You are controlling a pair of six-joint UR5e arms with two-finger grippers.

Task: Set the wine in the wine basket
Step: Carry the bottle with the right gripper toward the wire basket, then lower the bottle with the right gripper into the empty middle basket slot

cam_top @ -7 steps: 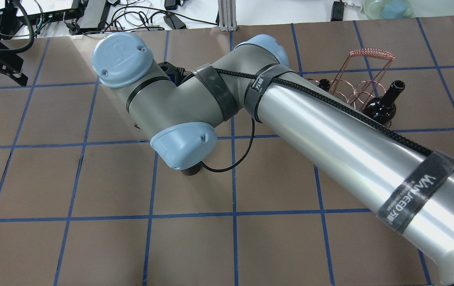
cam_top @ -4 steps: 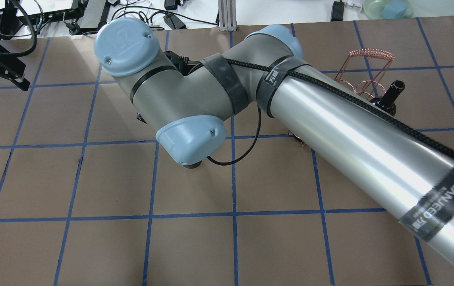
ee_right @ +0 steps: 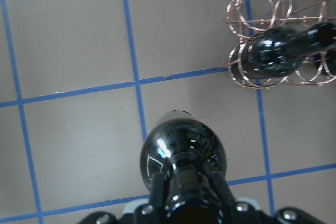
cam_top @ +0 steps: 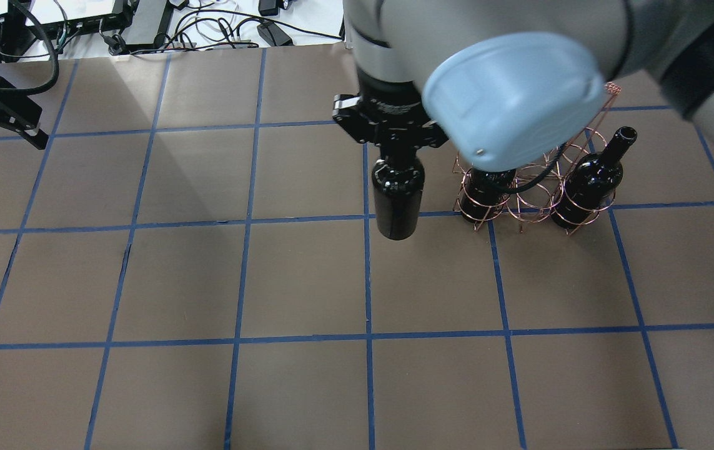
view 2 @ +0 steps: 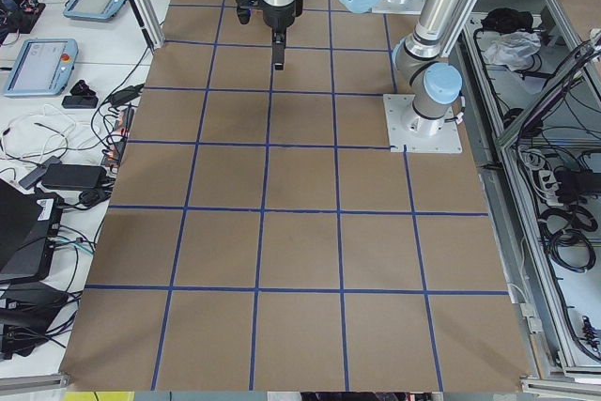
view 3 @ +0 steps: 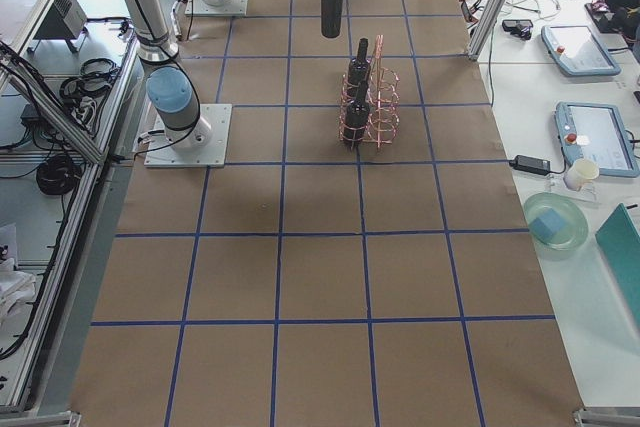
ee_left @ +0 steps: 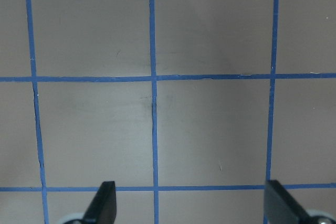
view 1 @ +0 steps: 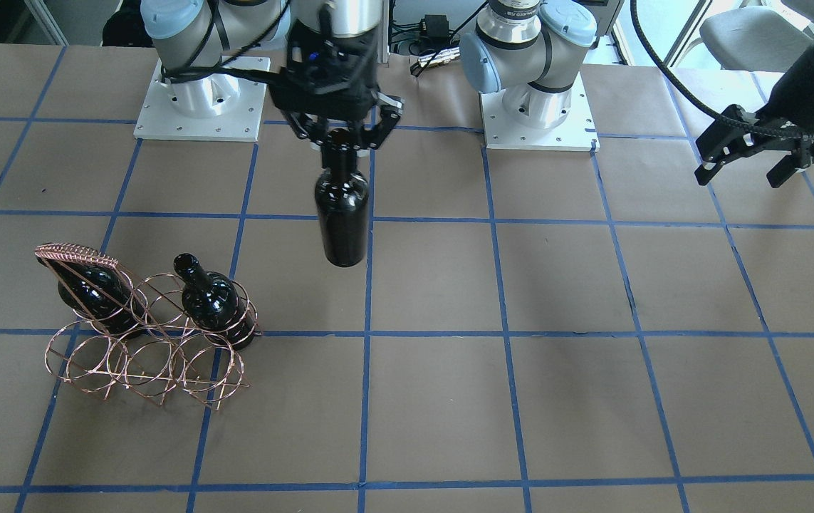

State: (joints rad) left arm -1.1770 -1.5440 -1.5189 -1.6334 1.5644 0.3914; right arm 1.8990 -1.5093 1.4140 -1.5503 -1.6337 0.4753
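Note:
My right gripper [view 1: 341,140] is shut on the neck of a glossy black wine bottle [view 1: 341,221] and holds it upright above the table. In the overhead view the bottle [cam_top: 398,200] hangs just left of the copper wire wine basket [cam_top: 475,211]. Two more black bottles [view 1: 211,299] [view 1: 90,291] stand in the basket's [view 1: 129,365] row nearer the robot, with an empty ring between them. The right wrist view looks down on the held bottle [ee_right: 182,156] with the basket [ee_right: 239,62] at upper right. My left gripper [view 1: 752,153] is open and empty, far off at the table's side.
The table is brown paper with a blue tape grid [cam_top: 244,219]. The robot bases [view 1: 535,107] stand at its robot-side edge. Cables and devices [cam_top: 144,25] lie beyond the far edge. The basket's slanted handle [view 1: 75,253] rises over one end bottle.
My right arm has swung right and up, carrying the bottle from the table's middle to just beside the basket. The left gripper has barely moved.

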